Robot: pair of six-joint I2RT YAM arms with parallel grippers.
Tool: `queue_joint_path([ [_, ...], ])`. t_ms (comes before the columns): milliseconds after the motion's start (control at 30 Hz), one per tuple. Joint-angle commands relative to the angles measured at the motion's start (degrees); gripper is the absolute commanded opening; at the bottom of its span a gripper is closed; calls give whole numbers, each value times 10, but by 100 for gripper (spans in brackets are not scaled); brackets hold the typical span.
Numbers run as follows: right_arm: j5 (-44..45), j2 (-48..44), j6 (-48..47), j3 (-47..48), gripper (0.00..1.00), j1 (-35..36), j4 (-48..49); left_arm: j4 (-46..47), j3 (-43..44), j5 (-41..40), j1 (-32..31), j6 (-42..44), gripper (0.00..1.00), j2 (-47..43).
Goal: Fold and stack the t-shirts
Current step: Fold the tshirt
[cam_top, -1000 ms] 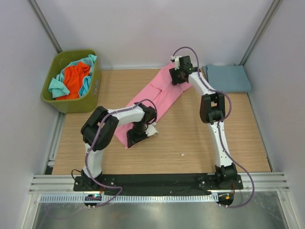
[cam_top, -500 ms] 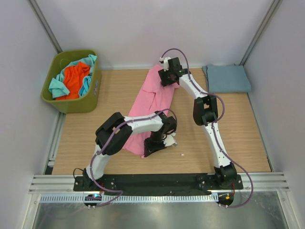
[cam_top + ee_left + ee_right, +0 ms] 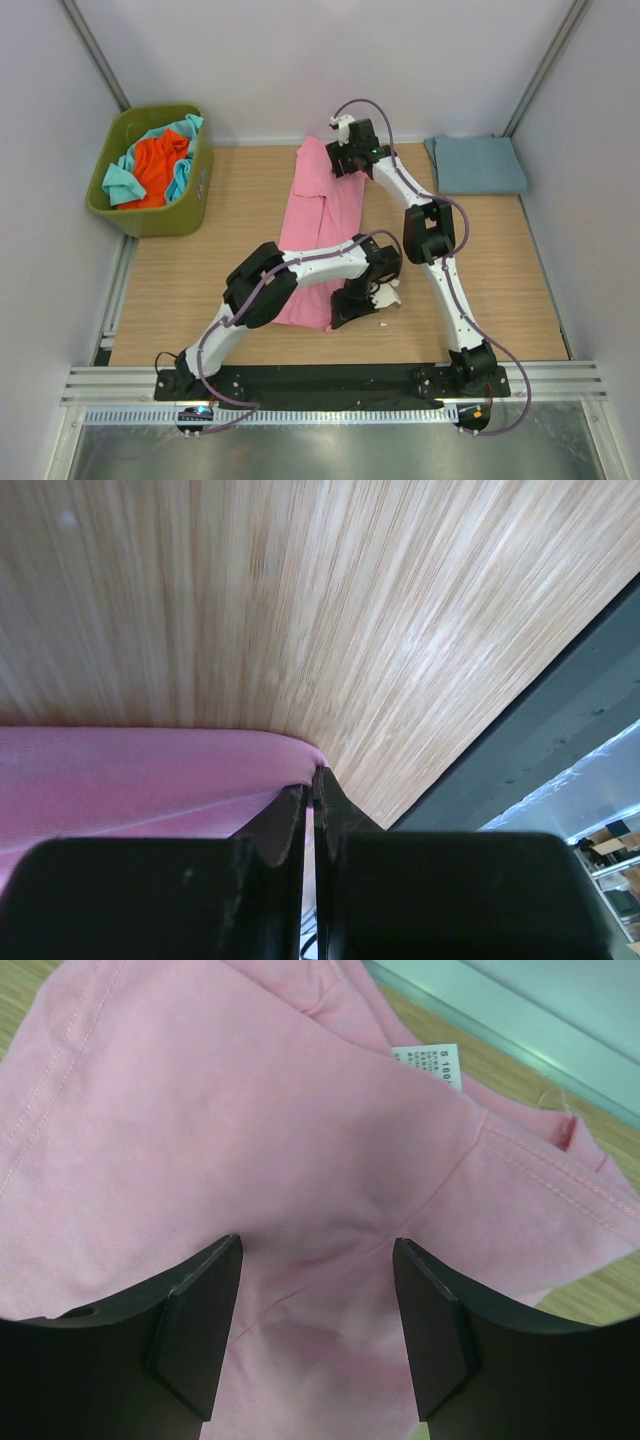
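Left gripper [image 3: 310,780] pinches the near corner of the pink t-shirt [image 3: 322,215], a long strip on the table [image 3: 500,280]. Right gripper [image 3: 315,1260] hovers wide-jawed over its far end. The olive bin [image 3: 196,195] holds the orange t-shirt [image 3: 160,165] and teal t-shirt [image 3: 118,182]. The blue-grey t-shirt [image 3: 478,165] lies folded at far right.

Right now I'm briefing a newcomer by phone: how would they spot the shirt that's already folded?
On the wooden table, look to the far right corner. The blue-grey t-shirt lies there as a neat flat rectangle. Unlike the long pink t-shirt at mid-table and the heaped shirts in the olive bin, it is folded and alone.
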Motion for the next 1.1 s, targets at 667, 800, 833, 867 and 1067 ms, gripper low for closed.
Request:
queue_joint_path([
  [667,28,-127,15,-48,74,-35,52,-9,128,-21,-56,2,2,77],
  [800,31,-242,37,-114,76,-64,61,-10,161,-19,-57,0,2,91],
  [833,31,-259,39,-122,76,-70,61,-8,166,-18,-57,0,2,95],
  [867,29,-275,42,-128,76,-82,59,-5,175,-17,-57,0,2,96],
  [1067,21,-379,62,-182,77,-111,47,2,197,-20,-57,-4,5,106],
])
